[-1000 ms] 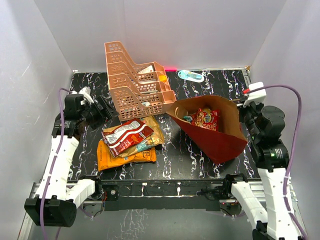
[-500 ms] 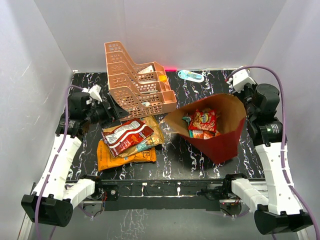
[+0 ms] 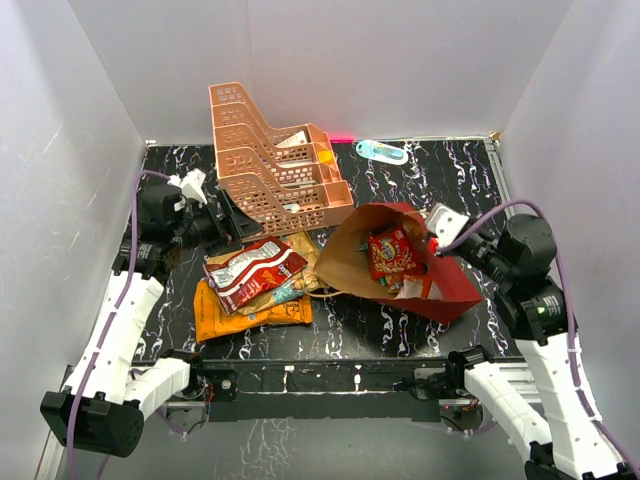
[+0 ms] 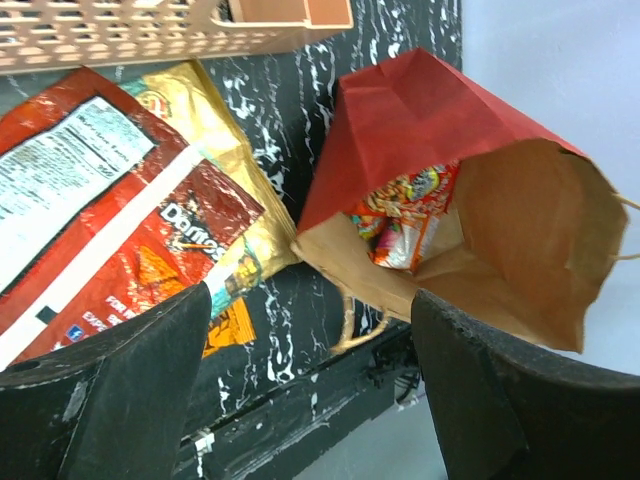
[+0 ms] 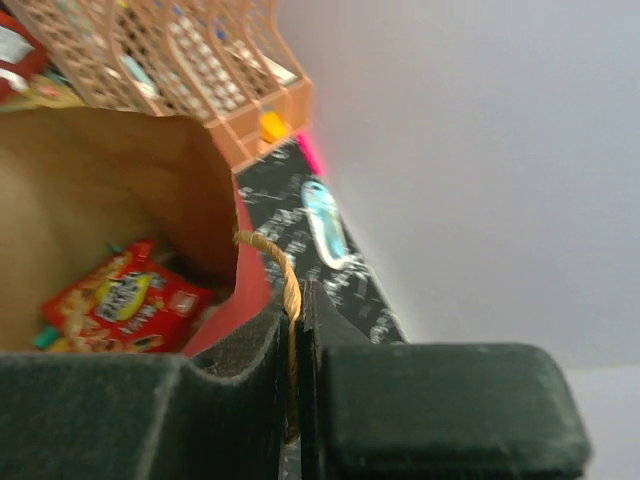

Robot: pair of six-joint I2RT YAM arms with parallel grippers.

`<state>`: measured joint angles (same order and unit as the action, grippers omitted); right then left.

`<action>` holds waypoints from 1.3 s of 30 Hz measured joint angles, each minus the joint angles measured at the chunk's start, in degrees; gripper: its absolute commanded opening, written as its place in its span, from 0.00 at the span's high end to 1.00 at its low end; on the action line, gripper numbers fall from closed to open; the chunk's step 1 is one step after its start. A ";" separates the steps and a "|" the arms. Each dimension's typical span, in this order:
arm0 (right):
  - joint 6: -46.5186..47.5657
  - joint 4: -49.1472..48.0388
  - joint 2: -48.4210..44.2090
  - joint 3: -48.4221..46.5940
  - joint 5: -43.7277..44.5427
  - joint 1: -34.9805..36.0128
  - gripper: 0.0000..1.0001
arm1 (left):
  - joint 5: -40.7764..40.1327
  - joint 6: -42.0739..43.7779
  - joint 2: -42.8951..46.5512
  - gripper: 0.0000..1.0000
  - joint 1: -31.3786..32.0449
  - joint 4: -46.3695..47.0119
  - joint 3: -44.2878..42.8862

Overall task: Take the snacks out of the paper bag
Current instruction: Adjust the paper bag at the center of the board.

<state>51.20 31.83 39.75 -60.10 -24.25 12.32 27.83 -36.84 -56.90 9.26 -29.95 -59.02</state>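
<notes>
Overhead view of a black marbled desk (image 3: pixel 350 320). The red paper bag (image 3: pixel 455 290) lies tipped on its side right of centre, its brown mouth turned to the left, probably so the contents can be reached from that side. Your right gripper (image 5: pixel 300 330) sits at the bag's upper rim; its jaws are pressed together on the twine handle (image 5: pixel 283 270), and that grip seems to be what holds the mouth lifted open. Inside, a red-orange packet (image 3: pixel 390 252) lies just within the mouth; whether more sits deeper cannot be told. Your left gripper (image 3: pixel 228 225) hovers by the foot of the peach rack (image 3: pixel 275 165), jaws spread wide and holding nothing, facing across toward the bag's opening. Near it, snacks that are out of the bag lie stacked on the desk: a red Doritos packet (image 3: pixel 255 270) on a tan-gold bag (image 3: pixel 312 262), over an orange bag (image 3: pixel 250 315). A small flat light-blue item (image 3: pixel 382 151) lies at the far edge. The task looks partly done; the free left arm seems placed to reach into the bag next.
</notes>
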 measured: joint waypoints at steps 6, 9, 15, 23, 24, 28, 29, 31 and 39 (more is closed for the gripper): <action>-14.73 -5.16 -4.50 9.05 -8.46 0.02 0.92 | 1.42 -1.90 0.66 0.18 6.82 4.61 2.27; -22.25 -7.72 -5.90 11.80 -10.75 0.02 0.92 | 0.28 -3.89 0.68 0.18 14.62 8.46 4.63; -34.18 -10.16 -6.93 12.83 -12.46 0.02 0.92 | -6.86 -7.10 -2.84 0.19 33.99 15.56 6.60; -46.60 -10.16 -10.45 12.83 -8.35 0.02 0.92 | -17.88 -3.37 -16.28 0.21 48.76 22.36 3.58; -47.78 -9.79 -10.91 12.83 -7.61 0.02 0.92 | -18.51 -2.80 -17.35 0.21 49.20 23.06 3.30; -52.35 -7.85 -12.11 12.74 -4.31 0.02 0.92 | -20.09 -0.61 -20.00 0.28 50.21 26.56 3.15; -53.24 -7.32 -12.26 12.70 -3.69 0.00 0.92 | -20.35 -0.26 -20.44 0.32 50.25 27.36 3.10; -54.60 -6.01 -12.35 12.46 -2.67 0.02 0.92 | -20.68 0.26 -21.20 0.43 50.25 28.52 2.86; -56.30 -2.32 -12.28 10.73 -0.85 0.02 0.92 | -21.75 0.81 -25.05 0.63 50.56 31.54 0.94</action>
<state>-5.10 29.52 27.46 -49.36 -25.10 12.34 6.09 -36.03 -81.95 59.81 1.58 -58.08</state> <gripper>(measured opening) 0.078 0.419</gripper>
